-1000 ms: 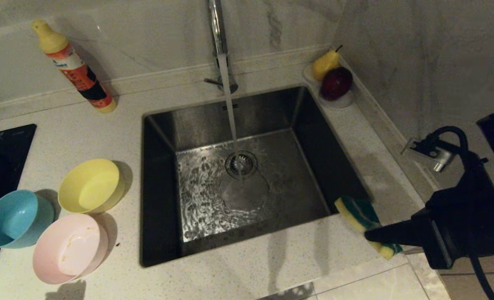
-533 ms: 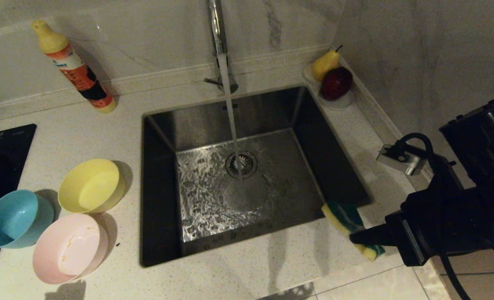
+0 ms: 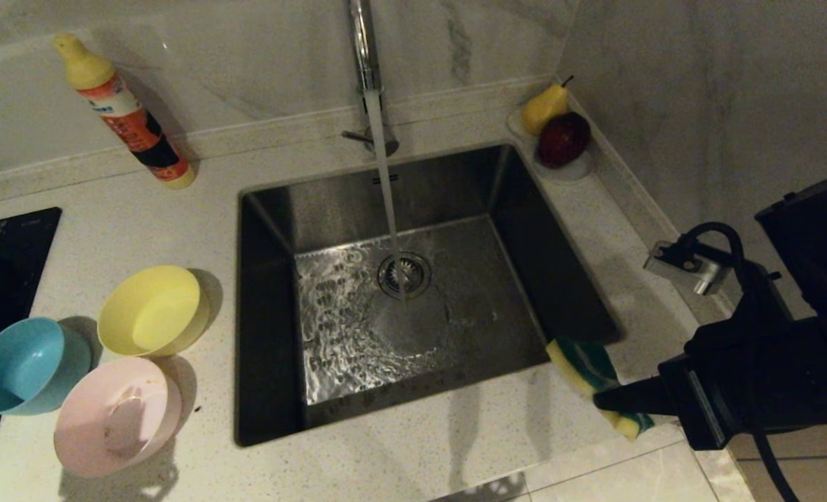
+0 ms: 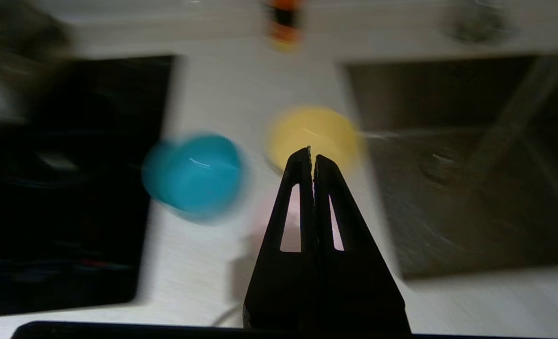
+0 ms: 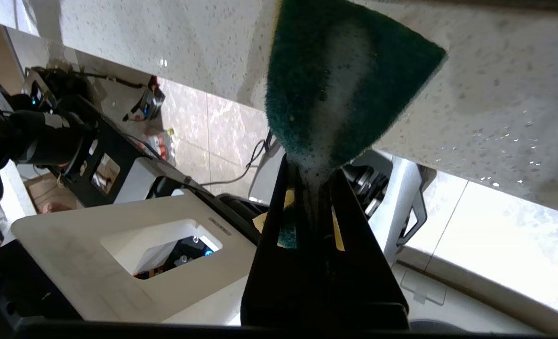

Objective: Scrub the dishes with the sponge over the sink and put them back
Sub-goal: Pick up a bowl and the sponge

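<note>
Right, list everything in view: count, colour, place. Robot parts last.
bowls: three, yellow, light blue, pale pink, counter left of sink
sink: one, steel, centre
tap: one, chrome, behind sink, running
bottle: one, orange with yellow cap, back left
pear: one, yellow, white dish, back right
apple: one, dark red, same dish
hob: one, black, far left
sponge: one, green on yellow, by sink's near right corner
right end effector: shut on sponge
left end effector: shut, empty, above the bowls

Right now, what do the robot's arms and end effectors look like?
Both end effectors are matte black: the left end effector has two tapering fingers with slotted cut-outs. The right end effector matches it; its blocky black arm carries a looping black cable and a silver fitting.
</note>
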Available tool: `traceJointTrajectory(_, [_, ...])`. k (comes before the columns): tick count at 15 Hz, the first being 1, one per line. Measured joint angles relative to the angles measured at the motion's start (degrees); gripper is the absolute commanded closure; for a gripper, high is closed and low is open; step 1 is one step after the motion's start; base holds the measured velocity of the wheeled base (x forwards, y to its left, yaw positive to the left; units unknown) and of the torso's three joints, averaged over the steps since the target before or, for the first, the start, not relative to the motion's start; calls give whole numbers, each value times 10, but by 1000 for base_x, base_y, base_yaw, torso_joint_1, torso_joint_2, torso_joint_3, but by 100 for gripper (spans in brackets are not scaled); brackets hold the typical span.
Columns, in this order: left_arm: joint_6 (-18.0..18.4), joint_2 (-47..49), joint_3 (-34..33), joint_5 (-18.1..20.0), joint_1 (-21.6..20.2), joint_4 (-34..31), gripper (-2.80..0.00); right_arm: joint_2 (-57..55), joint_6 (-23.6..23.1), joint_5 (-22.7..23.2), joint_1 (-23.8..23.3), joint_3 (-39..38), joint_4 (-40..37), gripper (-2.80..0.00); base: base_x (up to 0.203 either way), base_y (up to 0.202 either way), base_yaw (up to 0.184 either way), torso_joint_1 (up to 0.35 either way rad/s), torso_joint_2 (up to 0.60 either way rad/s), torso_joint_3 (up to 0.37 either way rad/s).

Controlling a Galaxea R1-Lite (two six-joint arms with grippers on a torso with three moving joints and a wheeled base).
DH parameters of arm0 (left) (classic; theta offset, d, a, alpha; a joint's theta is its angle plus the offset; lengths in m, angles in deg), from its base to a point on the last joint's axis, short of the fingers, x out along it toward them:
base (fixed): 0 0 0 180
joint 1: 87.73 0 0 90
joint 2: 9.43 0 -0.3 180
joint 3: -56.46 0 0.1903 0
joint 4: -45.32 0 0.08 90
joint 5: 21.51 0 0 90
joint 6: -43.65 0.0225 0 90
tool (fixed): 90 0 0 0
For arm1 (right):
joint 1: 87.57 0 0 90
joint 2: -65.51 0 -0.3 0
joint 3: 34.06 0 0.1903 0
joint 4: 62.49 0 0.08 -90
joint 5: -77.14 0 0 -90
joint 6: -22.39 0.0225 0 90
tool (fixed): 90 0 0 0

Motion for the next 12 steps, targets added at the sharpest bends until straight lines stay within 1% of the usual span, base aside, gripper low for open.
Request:
traceJointTrajectory(2, [23,74,64,-56,-2,-9,0,8,-1,-1,-2,1,1,0,0,0,0,0,0,0])
traceJointTrajectory(3, [28,117,91,-76,-2,-10,0,12,-1,-2,-2,3,1,0,0,0,0,0,0,0])
traceJointTrajectory(7, [30,324,214,-161,-6,-11,0,12,-1,-2,-2,3,1,0,0,0,0,0,0,0])
traceJointTrajectory(10, [14,475,322,-198,-26,-17,0,9,-1,-2,-2,5,1,0,0,0,0,0,0,0])
traceJointTrajectory(12, [-2,555,366,-203,-64,-24,0,7,-1,-2,-2,8,2,0,0,0,0,0,0,0])
